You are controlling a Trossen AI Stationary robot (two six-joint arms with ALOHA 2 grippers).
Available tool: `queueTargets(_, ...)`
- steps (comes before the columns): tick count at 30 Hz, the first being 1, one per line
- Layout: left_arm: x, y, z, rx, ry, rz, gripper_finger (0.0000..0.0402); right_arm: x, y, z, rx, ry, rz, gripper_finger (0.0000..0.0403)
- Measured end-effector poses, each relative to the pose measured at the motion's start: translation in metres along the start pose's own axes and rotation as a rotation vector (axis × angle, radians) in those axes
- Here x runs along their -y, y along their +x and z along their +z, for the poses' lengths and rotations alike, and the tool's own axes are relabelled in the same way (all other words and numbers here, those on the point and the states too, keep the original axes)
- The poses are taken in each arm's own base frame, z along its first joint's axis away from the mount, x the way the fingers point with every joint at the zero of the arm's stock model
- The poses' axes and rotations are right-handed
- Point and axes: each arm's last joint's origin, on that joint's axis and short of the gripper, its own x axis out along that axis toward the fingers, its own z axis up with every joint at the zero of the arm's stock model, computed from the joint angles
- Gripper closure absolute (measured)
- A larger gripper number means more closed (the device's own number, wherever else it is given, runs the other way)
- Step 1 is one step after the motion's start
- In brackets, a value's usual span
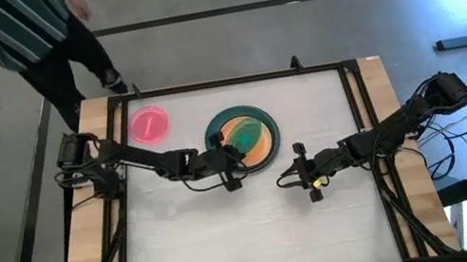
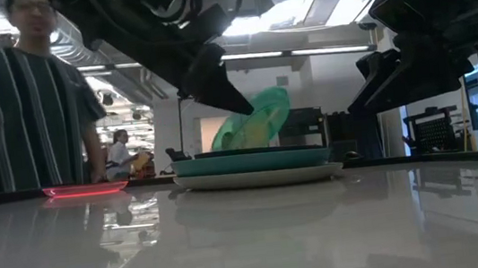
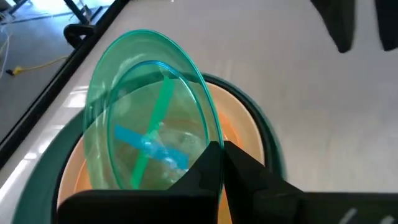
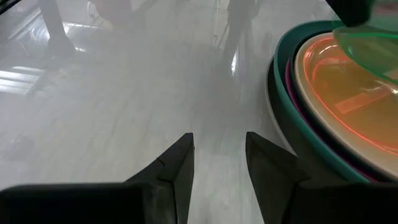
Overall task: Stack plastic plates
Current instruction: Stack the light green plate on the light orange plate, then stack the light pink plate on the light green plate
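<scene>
A stack of plates [image 1: 265,135] sits at the table's middle, with a grey plate at the bottom [image 2: 257,177], dark teal above it [image 2: 251,161], and peach and orange on top [image 4: 336,93]. My left gripper [image 1: 229,162] is at the stack's near-left side, shut on the translucent green plate [image 3: 149,112], which tilts steeply over the stack [image 2: 260,118]. A pink plate [image 1: 149,125] lies flat on the table at the far left. My right gripper [image 4: 217,155] is open, low over bare table to the right of the stack [image 1: 305,174]. My left gripper pinches the green plate's rim [image 3: 208,140] between its two fingers [image 3: 249,168], coming slanting down from the table's left. The plate stands tilted over the orange plate. Whether its lower edge [image 2: 218,144] touches the stack, I cannot tell.
A person in a striped shirt [image 1: 5,36] stands past the table's far-left corner [image 2: 18,96]. A dark frame runs round the table's edge [image 1: 234,82]. Bare white tabletop [image 1: 252,234] stretches along the near side.
</scene>
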Motion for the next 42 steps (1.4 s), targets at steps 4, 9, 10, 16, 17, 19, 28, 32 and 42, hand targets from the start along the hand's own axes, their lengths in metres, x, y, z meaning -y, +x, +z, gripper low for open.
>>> queueTargets(4, -0.003, 0.007, -0.001, 0.011, -0.03, 0.01, 0.0388, 0.0, 0.0, 0.0, 0.0, 0.0, 0.0, 0.0267)
queueTargets(9, -0.01, 0.009, -0.001, 0.007, -0.087, -0.01, 0.0337, 0.0, 0.0, 0.0, 0.0, 0.0, 0.0, 0.0267)
queueTargets(10, -0.01, 0.01, -0.001, 0.006, -0.1, -0.01, 0.0325, 0.0, 0.0, 0.0, 0.0, 0.0, 0.0, 0.0267)
queueTargets(16, -0.009, 0.001, 0.006, -0.076, -0.092, -0.018, 0.0274, 0.0, 0.0, 0.0, -0.001, 0.0, 0.0, 0.0267)
queueTargets(17, -0.009, -0.003, 0.009, -0.09, -0.085, -0.018, 0.027, 0.0, 0.0, 0.0, -0.002, 0.0, 0.0, 0.0267)
queueTargets(19, -0.011, -0.012, 0.013, -0.146, -0.077, -0.011, 0.0266, 0.0, 0.0, -0.001, -0.008, -0.001, 0.0, 0.0267)
queueTargets(28, -0.042, -0.061, 0.005, -0.438, -0.173, 0.217, 0.0264, 0.0, 0.0, -0.002, -0.024, 0.017, 0.0, 0.0267)
queueTargets(32, -0.062, -0.07, -0.013, -0.612, -0.211, 0.396, 0.0264, 0.0, 0.0, -0.002, -0.025, 0.017, -0.007, 0.0267)
queueTargets(42, -0.112, -0.058, -0.075, -0.864, -0.357, 0.527, 0.0264, 0.001, 0.0, -0.002, -0.025, 0.017, -0.043, 0.0267)
